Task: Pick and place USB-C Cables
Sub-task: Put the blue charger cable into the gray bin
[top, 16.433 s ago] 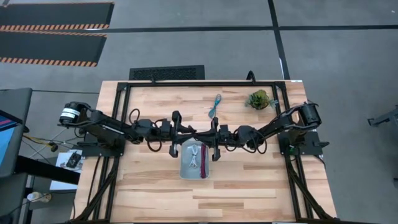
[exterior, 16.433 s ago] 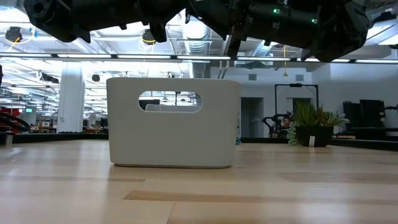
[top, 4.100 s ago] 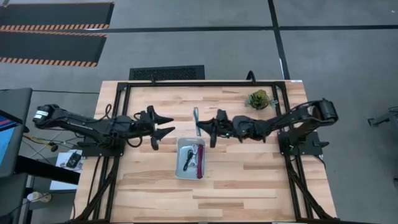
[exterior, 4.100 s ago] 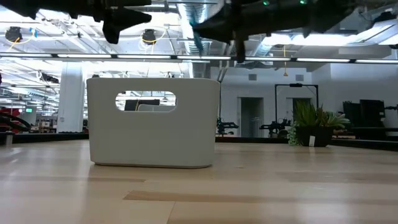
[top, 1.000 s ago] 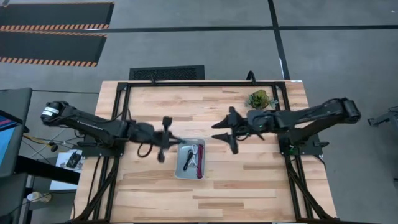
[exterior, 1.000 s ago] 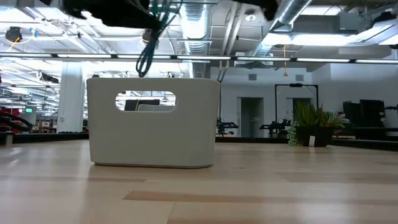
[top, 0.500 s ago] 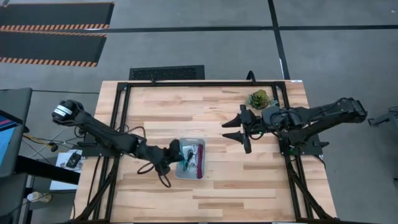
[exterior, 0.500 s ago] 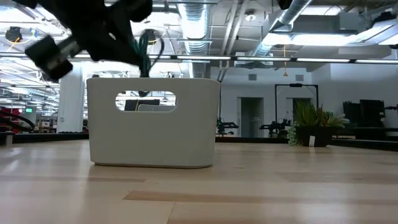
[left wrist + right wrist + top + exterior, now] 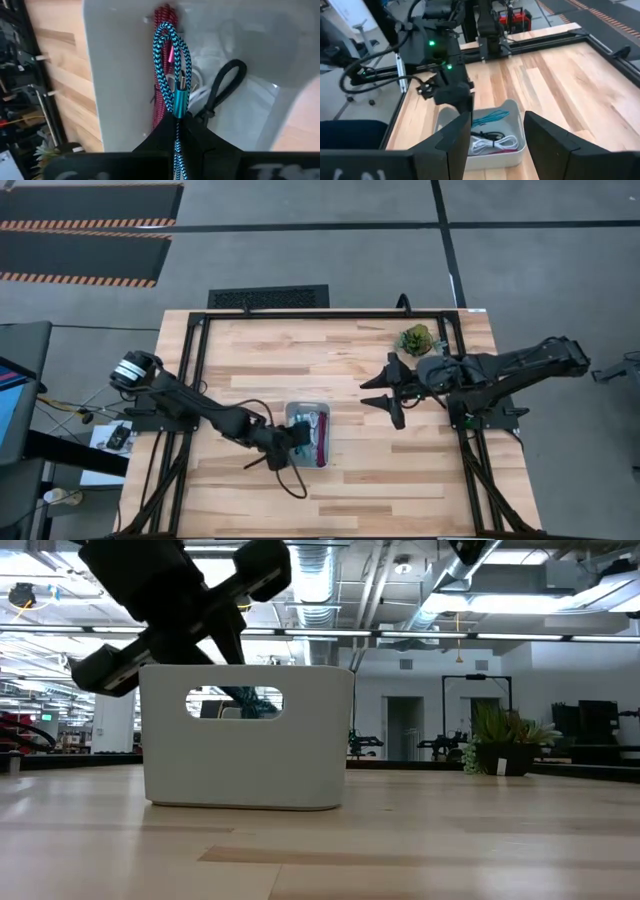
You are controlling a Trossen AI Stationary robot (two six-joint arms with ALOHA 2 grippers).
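The pale grey tray (image 9: 291,417) stands mid-table. In it lie a red cable (image 9: 162,55) along one wall, a black cable (image 9: 223,82) and a white cable (image 9: 487,145). My left gripper (image 9: 300,436) reaches into the tray from its left side, shut on the teal-blue cable (image 9: 171,60). In the low view that cable (image 9: 245,699) shows through the tray's handle slot. My right gripper (image 9: 386,392) hangs open and holds nothing, high above the table to the tray's right. My left gripper pinches the teal-blue cable bundle between its two fingers just behind the connector (image 9: 179,96). The fingers slant down from the table's left and lie along the bundle. The looped end (image 9: 169,36) sticks out past the fingertips, low inside the tray; whether it touches the floor, I cannot tell.
A small green plant (image 9: 415,338) stands at the table's far right. Black frame rails (image 9: 330,313) run along the table's far edge and sides. Bare wood lies in front of the tray toward the near edge.
My left gripper has gone toward the table's near edge and right, then down into the tray, rolling its wrist as it went. The teal-blue cable, which hung above the tray's rim, now sits below it. My right gripper has drawn back a little toward the right edge.
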